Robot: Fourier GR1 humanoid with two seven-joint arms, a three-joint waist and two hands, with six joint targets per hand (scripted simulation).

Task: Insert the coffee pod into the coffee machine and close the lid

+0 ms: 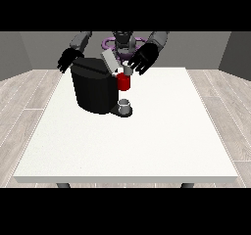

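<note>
So we've got the big white table taking up most of the view, and everything that matters is bunched at its far edge near the robot, which makes sense since both arms only have to reach a short way.

Next biggest is the black coffee machine, sitting toward the view's left. Its grey lid is tilted up and open, so the slot is exposed for loading. The red pod holder sticks out at the machine's front, with a small grey cup standing on the base right under it.

The hand at the view's right hovers just above the holder. The small grey coffee pod is held in that hand's fingertips, just above the red holder. We'd guess the pod is going in, lid not yet closed.

The hand at the view's left hangs behind the machine, fingers relaxed and apart, holding nothing, probably just parked out of the way.
</note>
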